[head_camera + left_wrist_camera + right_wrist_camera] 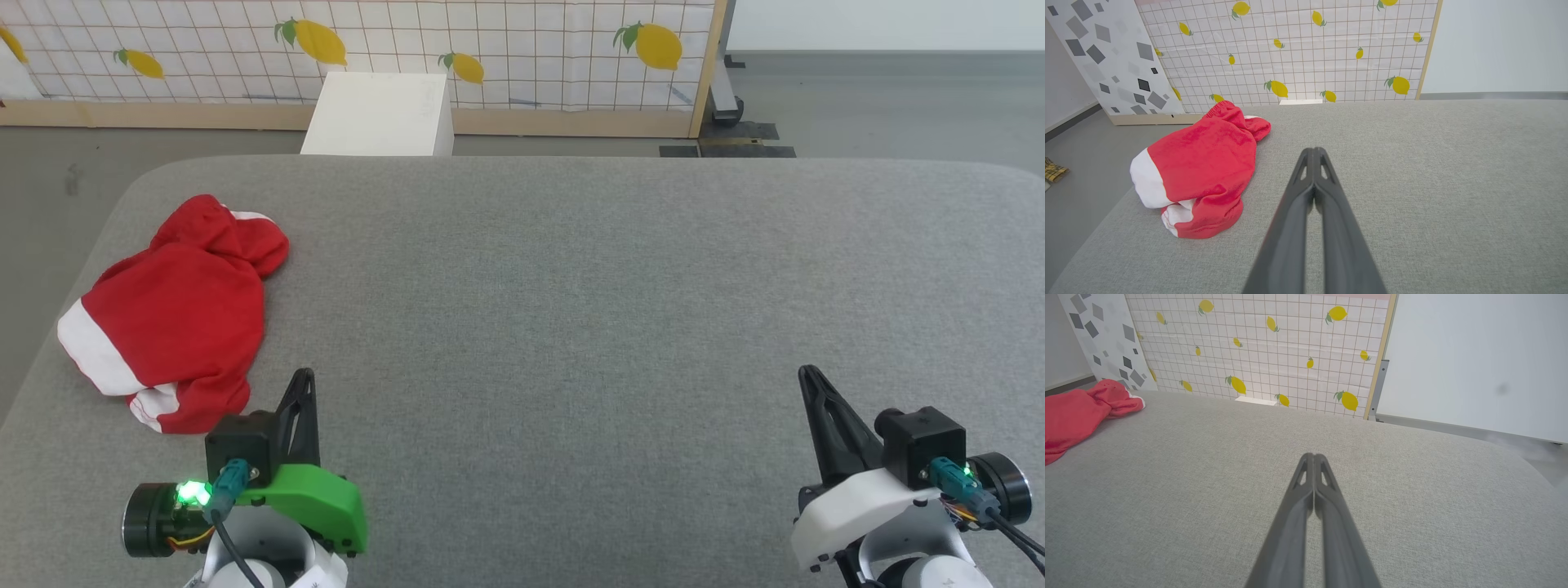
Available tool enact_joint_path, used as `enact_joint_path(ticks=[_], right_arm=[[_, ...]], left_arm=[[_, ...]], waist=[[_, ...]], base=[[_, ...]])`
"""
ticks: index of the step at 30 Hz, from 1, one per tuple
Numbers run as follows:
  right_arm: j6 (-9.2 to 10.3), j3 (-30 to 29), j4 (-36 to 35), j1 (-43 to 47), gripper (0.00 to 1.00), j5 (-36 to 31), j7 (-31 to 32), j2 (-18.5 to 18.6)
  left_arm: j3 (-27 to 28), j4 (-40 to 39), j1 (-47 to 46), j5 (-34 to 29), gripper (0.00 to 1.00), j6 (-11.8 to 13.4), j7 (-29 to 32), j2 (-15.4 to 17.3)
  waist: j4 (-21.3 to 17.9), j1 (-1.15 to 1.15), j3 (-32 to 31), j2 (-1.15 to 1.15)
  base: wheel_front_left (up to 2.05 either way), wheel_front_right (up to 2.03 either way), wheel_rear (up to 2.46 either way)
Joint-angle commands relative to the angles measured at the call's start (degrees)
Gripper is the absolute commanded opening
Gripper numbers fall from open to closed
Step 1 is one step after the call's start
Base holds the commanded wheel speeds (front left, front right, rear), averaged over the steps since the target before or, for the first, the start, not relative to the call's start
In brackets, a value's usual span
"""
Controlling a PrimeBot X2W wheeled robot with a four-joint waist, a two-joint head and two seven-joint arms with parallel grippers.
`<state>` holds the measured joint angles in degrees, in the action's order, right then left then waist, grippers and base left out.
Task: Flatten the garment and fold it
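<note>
Head view: the garment (175, 314) lies crumpled by the tabletop's (571, 327) left edge, so a careless drag could tip it onto the floor. The left hand (305, 376) and right hand (807, 372) are clenched and empty.

Left wrist view: bunched layers hide the garment's openings, so a pinch may catch several plies.

Right wrist view: the garment is cut off at the frame's left side.

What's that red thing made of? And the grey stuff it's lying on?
The garment looks like soft, slightly fuzzy cloth, matte: it slumps in rumpled folds. Its white bands look like similar cloth. The grey surface looks like woven fabric, perhaps over padding: a fine speckled weave, no shine, rounded corners. Exact fibres I cannot tell.
</note>
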<state>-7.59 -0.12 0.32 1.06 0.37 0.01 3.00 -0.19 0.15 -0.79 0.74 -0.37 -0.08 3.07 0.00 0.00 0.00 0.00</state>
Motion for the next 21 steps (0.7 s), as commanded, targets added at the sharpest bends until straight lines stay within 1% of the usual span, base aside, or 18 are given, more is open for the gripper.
enact_joint_path(ticks=[1,2,21], right_arm=[[0.1,0.1,-0.3,-1.1,0.0,-0.4,0.0,-0.1],[0.0,0.0,0.0,0.0,1.0,0.0,0.0,0.0],[0.01,-0.4,0.7,-0.3,1.0,0.4,-1.4,0.0]], left_arm=[[0.2,-0.1,0.8,-0.7,0.0,0.4,0.1,-0.2],[0.0,0.0,0.0,0.0,1.0,0.0,0.0,0.0],[-2.0,1.7,-1.0,2.1,1.0,0.9,-1.7,0.0]], waist=[[0.0,0.0,0.0,0.0],[0.0,0.0,0.0,0.0],[0.6,0.0,0.1,0.0]], base=[[0.0,0.0,0.0],[0.0,0.0,0.0],[0.0,0.0,0.0]])
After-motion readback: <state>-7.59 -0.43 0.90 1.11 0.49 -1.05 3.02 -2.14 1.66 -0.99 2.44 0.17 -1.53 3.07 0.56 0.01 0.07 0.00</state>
